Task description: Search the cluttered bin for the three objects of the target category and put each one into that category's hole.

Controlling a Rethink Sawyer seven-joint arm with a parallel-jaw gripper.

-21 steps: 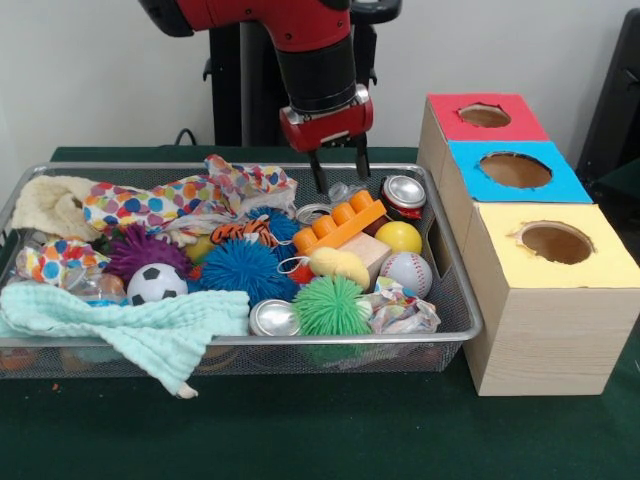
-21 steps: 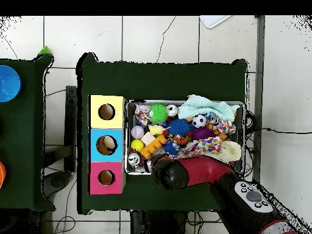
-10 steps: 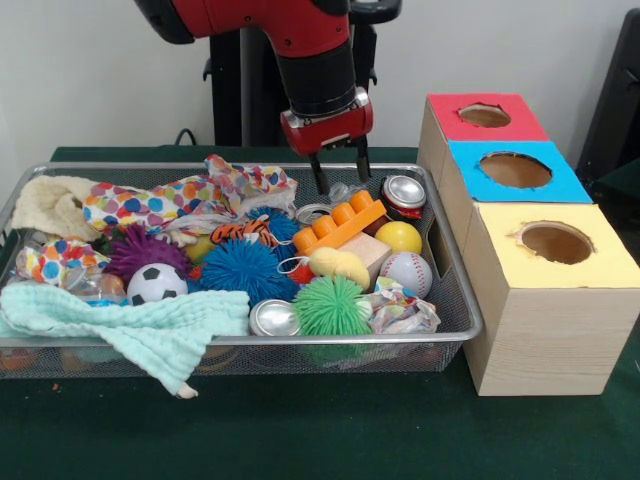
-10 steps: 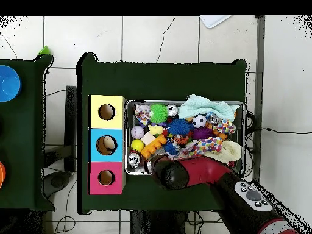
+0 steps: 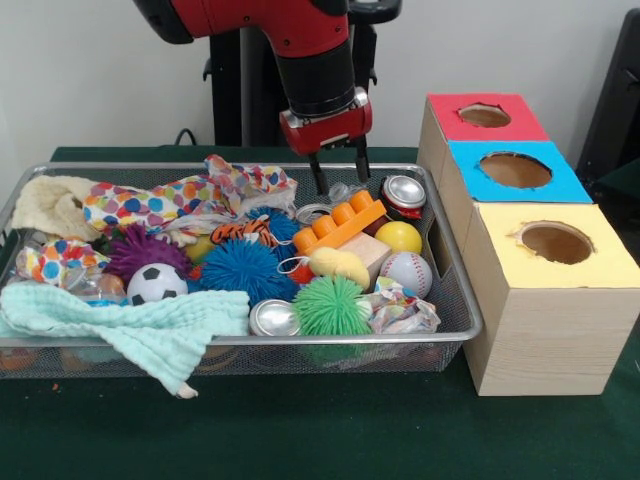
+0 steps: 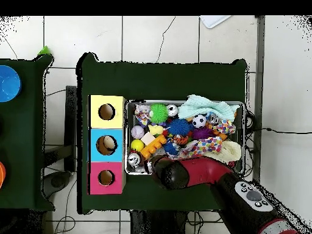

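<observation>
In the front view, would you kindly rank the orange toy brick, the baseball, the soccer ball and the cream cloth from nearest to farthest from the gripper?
Measured from the gripper, in the front view:
1. Orange toy brick: just below the fingertips.
2. Baseball: lower, toward the boxes.
3. Soccer ball: well across the bin, beside the mint cloth.
4. Cream cloth: at the bin's opposite end.

- A desk covered in dark green cloth (image 5: 300, 430) carries everything; the overhead view shows bare cloth all round (image 6: 164, 79).
- A plain white wall (image 5: 100, 80) stands behind it.
- A thin black cable (image 5: 185, 135) loops up at the desk's far edge.
- A floor of pale square tiles (image 6: 146, 36) lies around, with dark cables (image 6: 280, 131) trailing over it.
- A second green-covered desk (image 6: 24, 134) stands well apart, bearing a round blue plate (image 6: 7, 81).
- A small bright green object (image 6: 44, 50) sits at that desk's corner.
- A flat white object (image 6: 214, 20) lies on the tiles.
</observation>
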